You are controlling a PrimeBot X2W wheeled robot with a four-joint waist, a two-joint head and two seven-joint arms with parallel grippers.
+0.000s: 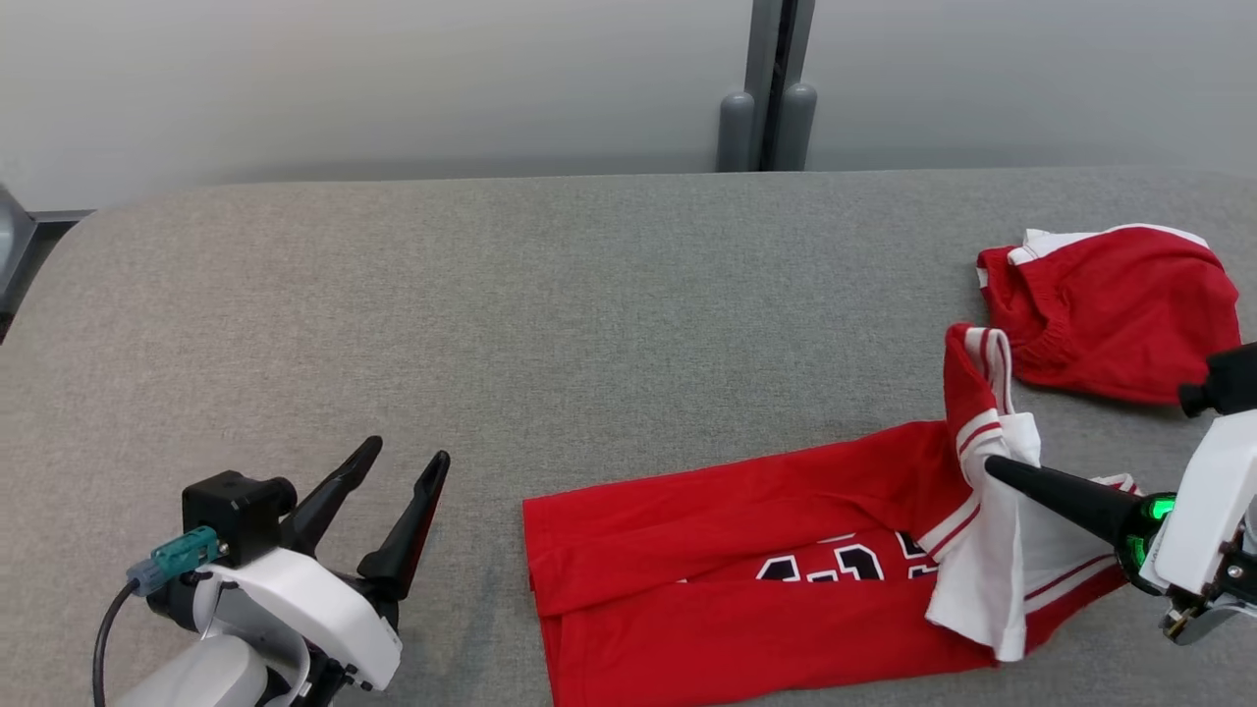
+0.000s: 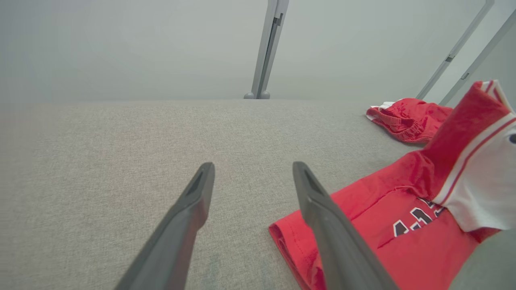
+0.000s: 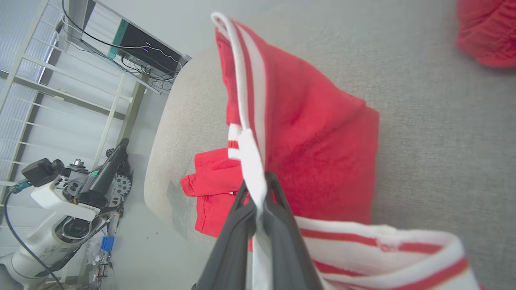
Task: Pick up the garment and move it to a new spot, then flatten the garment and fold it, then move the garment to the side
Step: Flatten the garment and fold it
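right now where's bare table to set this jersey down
Bare table spans the left and middle, bordered by the far edge, the open left gripper and the red jersey. The right side is crowded: a second red garment lies just beyond the jersey's striped edge, pinched up by the right gripper.

This looks like a robotics lab. A grey cloth-covered table stands before plain partition panels. Past its left end, a black box trailing cables sits by a white metal frame.
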